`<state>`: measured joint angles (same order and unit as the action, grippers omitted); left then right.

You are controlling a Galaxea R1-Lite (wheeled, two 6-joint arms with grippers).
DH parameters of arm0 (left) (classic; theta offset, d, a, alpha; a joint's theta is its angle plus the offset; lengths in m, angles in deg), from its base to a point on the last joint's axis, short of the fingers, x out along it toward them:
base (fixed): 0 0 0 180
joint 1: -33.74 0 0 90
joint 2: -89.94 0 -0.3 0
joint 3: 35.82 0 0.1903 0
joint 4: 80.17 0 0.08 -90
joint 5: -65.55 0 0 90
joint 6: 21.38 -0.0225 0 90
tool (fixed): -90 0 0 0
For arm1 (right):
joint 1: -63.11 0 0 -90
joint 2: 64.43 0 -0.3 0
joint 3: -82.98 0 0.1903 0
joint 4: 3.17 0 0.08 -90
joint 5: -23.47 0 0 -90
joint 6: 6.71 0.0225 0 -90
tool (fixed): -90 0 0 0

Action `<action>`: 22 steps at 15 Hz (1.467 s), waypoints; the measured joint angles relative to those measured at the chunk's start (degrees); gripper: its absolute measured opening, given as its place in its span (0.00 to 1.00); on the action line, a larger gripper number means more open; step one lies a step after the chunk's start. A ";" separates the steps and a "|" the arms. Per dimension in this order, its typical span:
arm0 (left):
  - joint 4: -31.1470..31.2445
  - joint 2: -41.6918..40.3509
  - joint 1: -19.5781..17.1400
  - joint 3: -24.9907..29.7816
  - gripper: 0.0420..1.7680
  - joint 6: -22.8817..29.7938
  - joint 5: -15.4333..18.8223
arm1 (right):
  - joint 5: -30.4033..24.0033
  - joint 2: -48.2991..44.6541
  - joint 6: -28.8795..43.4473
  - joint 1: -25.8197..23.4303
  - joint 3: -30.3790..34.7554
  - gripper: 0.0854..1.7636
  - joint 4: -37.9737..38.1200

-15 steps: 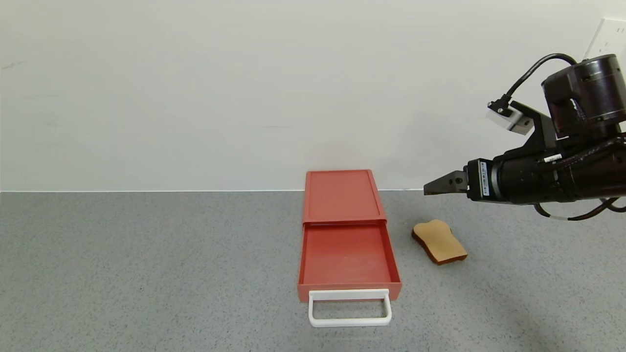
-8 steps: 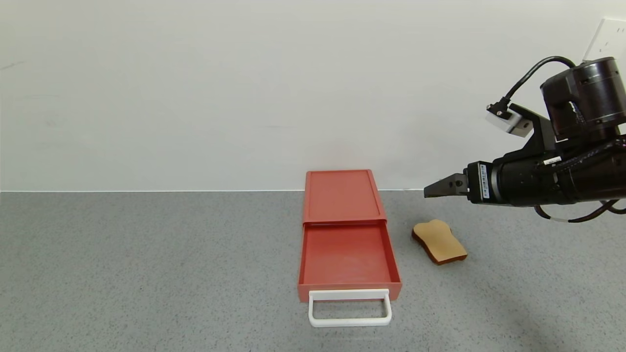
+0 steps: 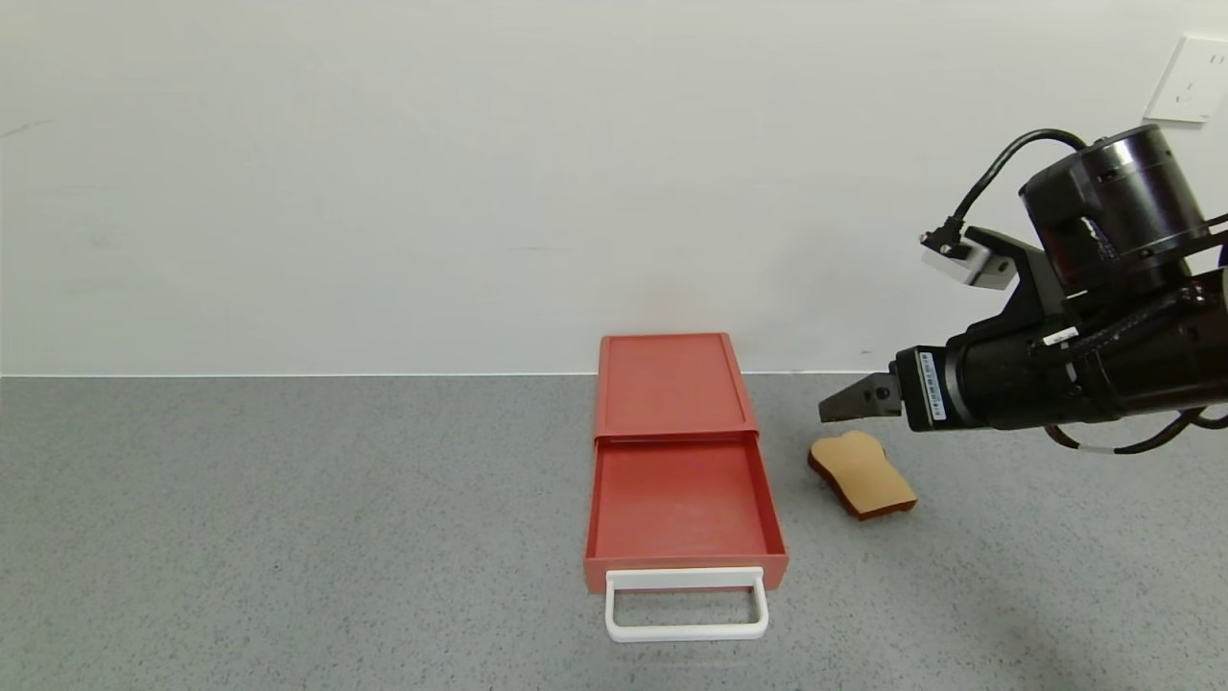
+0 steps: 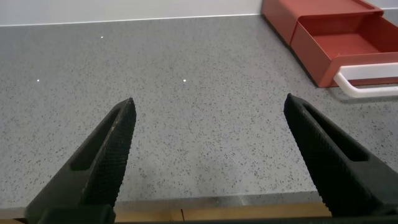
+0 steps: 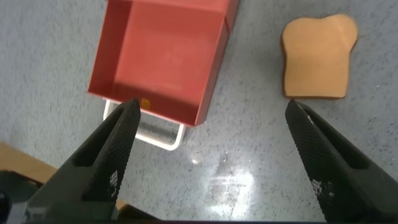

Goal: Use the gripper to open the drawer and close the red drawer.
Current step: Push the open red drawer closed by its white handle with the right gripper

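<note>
The red drawer [image 3: 676, 461] lies on the grey counter with its tray [image 3: 679, 501] slid out toward me and its white loop handle [image 3: 686, 605] at the front. It shows too in the right wrist view [image 5: 163, 59] and the left wrist view [image 4: 336, 37]. My right gripper [image 3: 833, 406] hangs in the air to the right of the drawer, above the tan toast slice, open and empty; in its wrist view [image 5: 211, 109] the jaws stand wide apart. My left gripper [image 4: 208, 106] is open and empty, well above the bare counter left of the drawer, outside the head view.
A tan toast-shaped slice [image 3: 861, 474] lies on the counter right of the drawer, also in the right wrist view [image 5: 317, 56]. A white wall runs behind the counter, with a wall socket [image 3: 1188, 65] at the upper right. The counter's wooden front edge [image 4: 205, 211] is below my left gripper.
My right gripper has moved a little left and down, toward the toast slice and the drawer. The drawer and toast have not moved.
</note>
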<state>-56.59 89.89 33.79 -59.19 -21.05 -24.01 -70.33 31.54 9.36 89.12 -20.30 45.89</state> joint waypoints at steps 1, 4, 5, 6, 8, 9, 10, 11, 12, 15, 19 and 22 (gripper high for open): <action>-0.02 0.00 -0.02 0.00 0.97 0.00 -0.02 | 0.74 0.38 0.13 1.32 -0.49 0.97 1.55; -0.13 0.00 -0.02 0.00 0.97 -0.02 0.00 | 3.12 2.45 3.67 5.12 -3.63 0.97 6.86; -0.11 0.00 -0.02 0.00 0.97 0.05 0.05 | 3.73 3.72 6.03 6.81 -5.23 0.97 9.29; -0.13 0.00 -0.02 0.00 0.97 0.07 0.11 | 4.16 4.68 7.39 8.18 -6.17 0.97 10.62; -0.11 0.00 -0.05 0.00 0.97 0.07 0.18 | 6.41 7.36 10.23 11.69 -7.69 0.97 12.26; -0.11 0.00 -0.05 0.00 0.97 0.09 0.16 | 7.57 8.96 11.63 13.70 -8.09 0.97 12.48; -0.11 0.00 -0.05 0.00 0.97 0.09 0.18 | 8.09 10.31 12.48 15.24 -8.42 0.97 12.48; -0.11 0.00 -0.05 0.00 0.97 0.07 0.16 | 8.35 11.74 13.42 16.73 -8.68 0.97 12.54; -0.11 0.00 -0.02 0.00 0.97 0.09 0.18 | 9.01 13.07 14.38 17.88 -8.98 0.97 12.59; -0.11 0.00 -0.02 0.00 0.97 0.09 0.18 | 11.07 16.92 16.62 20.78 -9.84 0.97 12.26; -0.11 0.00 -0.02 0.00 0.97 0.09 0.18 | 11.70 21.31 18.76 22.66 -12.48 0.97 12.52; -0.07 0.00 -0.05 0.00 0.97 0.00 0.13 | 14.71 24.86 20.15 23.65 -14.60 0.97 12.70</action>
<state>-56.67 89.89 33.74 -59.19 -21.05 -23.88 -55.62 56.40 29.51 112.77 -34.90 58.59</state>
